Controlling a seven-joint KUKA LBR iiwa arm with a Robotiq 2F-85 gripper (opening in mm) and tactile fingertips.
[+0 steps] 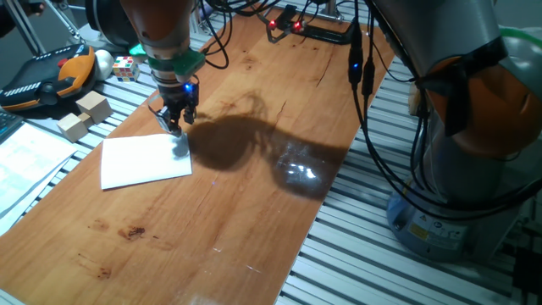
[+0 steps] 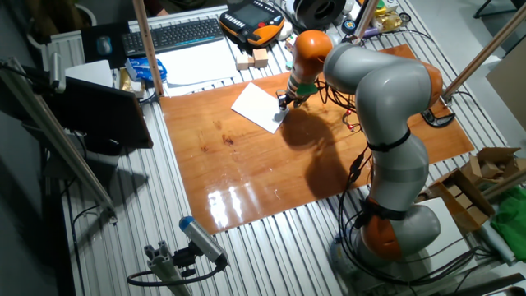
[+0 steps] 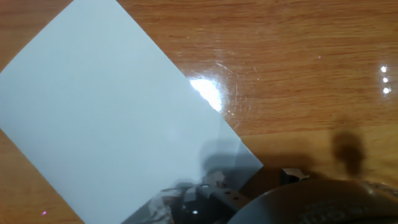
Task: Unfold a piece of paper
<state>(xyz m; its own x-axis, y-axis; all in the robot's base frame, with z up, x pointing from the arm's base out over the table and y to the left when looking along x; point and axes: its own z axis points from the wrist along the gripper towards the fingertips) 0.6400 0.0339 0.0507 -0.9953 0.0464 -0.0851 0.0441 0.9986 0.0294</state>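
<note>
Piece of paper (image 1: 144, 160) lies flat on the wooden surface (image 1: 254, 212), toward the end nearest the wooden blocks (image 1: 85, 114) and the printed sheets (image 1: 25, 165) off the board. Looks folded; the crease itself is not readable from either fixed view.

Gripper (image 1: 176, 125) is down at the paper's corner on the arm's side, fingers pointing at the surface. The corner placement makes sense: the likely spot to catch a loose top layer and peel it back. Hand view shows the paper (image 3: 118, 118) filling the left of the frame, its corner right by the gripper body, partly in shadow.

The jaws are apart, not yet closed on the edge; fingertips are dark and small.

Judgement: grasp stage, paper not yet opened.
</note>
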